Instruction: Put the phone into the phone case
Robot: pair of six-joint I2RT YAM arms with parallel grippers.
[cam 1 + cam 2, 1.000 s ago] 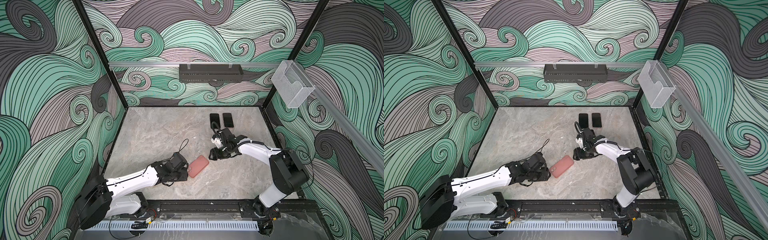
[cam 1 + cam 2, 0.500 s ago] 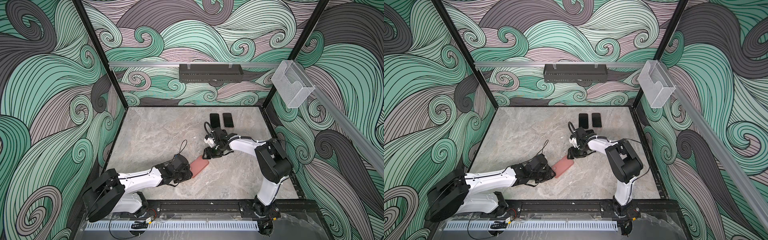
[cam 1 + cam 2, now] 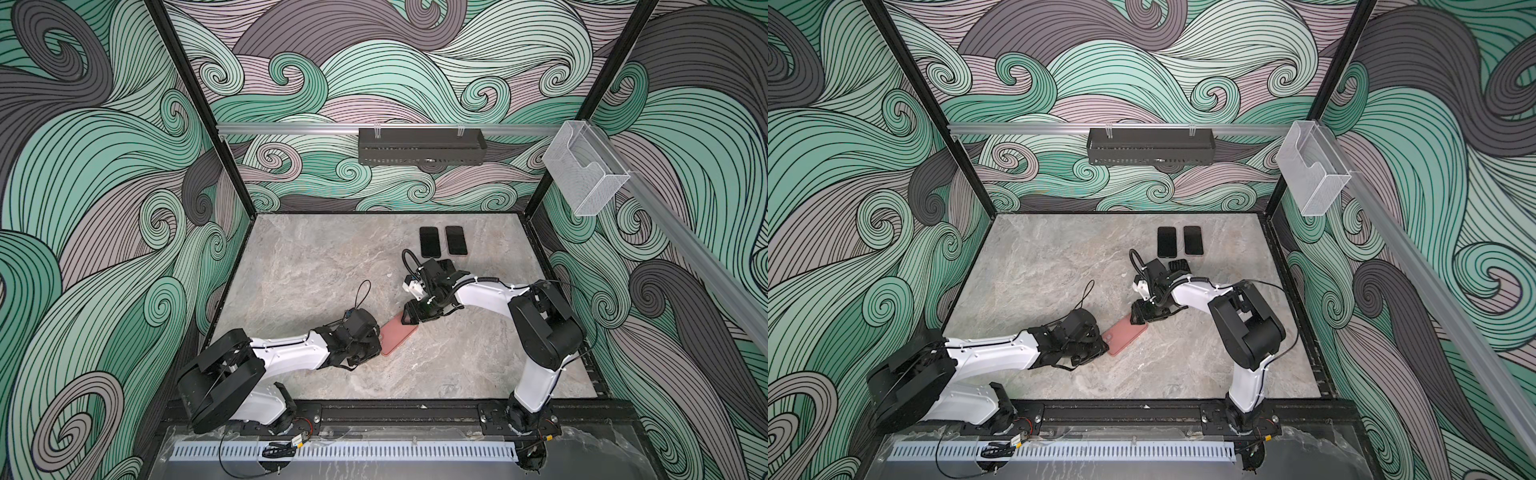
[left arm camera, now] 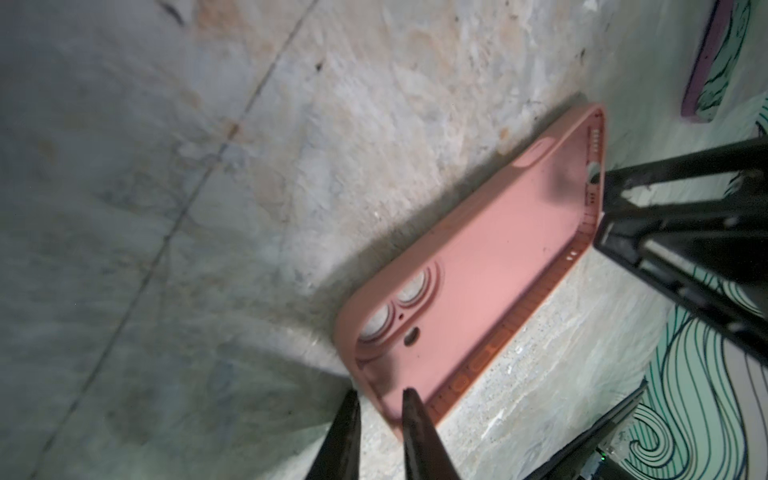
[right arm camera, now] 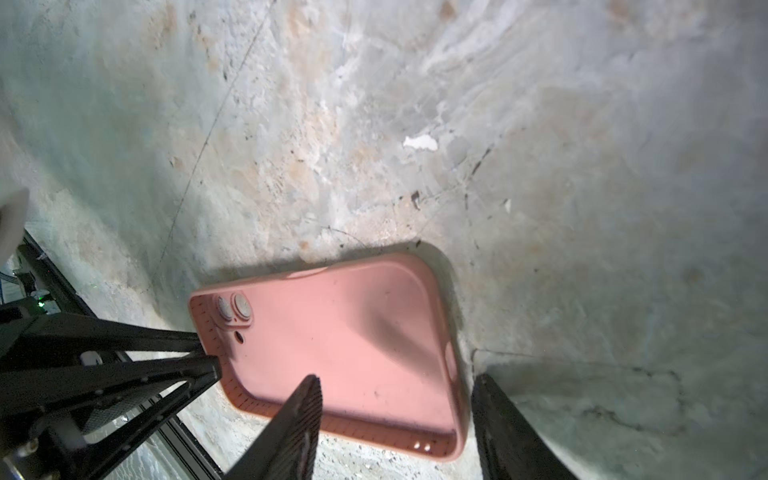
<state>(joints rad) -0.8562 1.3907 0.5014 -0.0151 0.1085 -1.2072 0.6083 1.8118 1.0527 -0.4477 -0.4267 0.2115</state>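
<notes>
Pink case [image 3: 398, 337] lies open side up, mid-tabletop [image 3: 299, 266] toward the front edge. Two black phones [image 3: 429, 242] sit side by side near the back edge.

Left gripper [image 4: 378, 409]: fingers nearly together astride the camera-end rim; can't tell if they bite.

Right gripper [image 5: 395, 399]: fingers spread, one inside the case, one outside the opposite end.

My read: the case is light and floppy, so I'd grip the short-end rims. The phones look stiff and slick, so I'd take the long edges.

No legible writing.

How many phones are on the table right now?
2. Both lie flat, side by side, near the back of the table: the first phone and the second phone just right of it in a top view. None seems hidden.
</notes>
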